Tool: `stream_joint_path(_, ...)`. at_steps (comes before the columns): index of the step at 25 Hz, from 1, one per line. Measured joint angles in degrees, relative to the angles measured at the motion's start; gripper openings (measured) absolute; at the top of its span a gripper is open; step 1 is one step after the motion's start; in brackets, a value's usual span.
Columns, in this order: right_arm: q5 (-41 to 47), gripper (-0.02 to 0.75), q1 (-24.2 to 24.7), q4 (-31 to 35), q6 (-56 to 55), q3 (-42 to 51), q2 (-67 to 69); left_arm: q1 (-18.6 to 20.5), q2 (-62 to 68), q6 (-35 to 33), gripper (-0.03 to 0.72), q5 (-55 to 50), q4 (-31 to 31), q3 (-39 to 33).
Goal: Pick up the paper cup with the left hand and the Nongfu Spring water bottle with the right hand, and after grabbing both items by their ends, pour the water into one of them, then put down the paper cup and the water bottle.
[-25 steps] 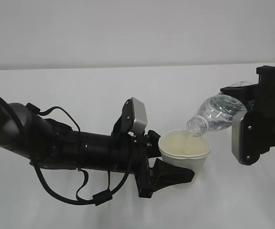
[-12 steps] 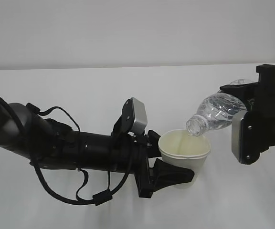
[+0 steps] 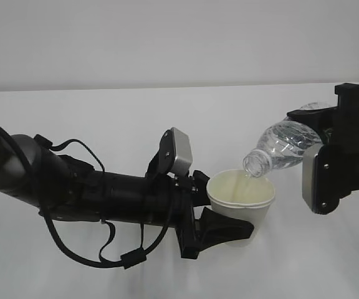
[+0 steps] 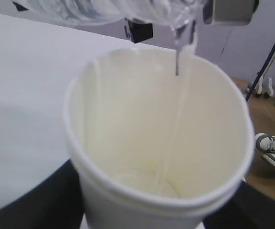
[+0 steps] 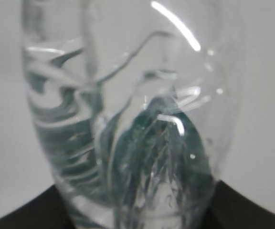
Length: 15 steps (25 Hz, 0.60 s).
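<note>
You have the paper cup (image 3: 242,199) upright and lifted just off the table, its lower body clamped between the black fingers of the left hand (image 3: 220,227). It is white, tapered, with a rolled rim and a pale yellowish inside; your left wrist view shows a little water at the bottom. The Nongfu Spring water bottle (image 3: 282,149) is held around its body by the right hand (image 3: 329,156), tilted with its uncapped mouth down over the cup's far rim. It is clear and ribbed. A thin stream runs from its mouth (image 4: 178,28) into the cup.
</note>
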<state>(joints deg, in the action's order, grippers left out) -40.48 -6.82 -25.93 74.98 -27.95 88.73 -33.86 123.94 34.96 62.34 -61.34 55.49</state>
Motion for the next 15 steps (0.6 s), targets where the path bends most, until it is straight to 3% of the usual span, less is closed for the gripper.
stream_joint_path(15,0.0,0.357,0.0,0.0,1.2,0.0,0.0,0.0,0.0,0.0,0.479,0.0,-0.2,0.0)
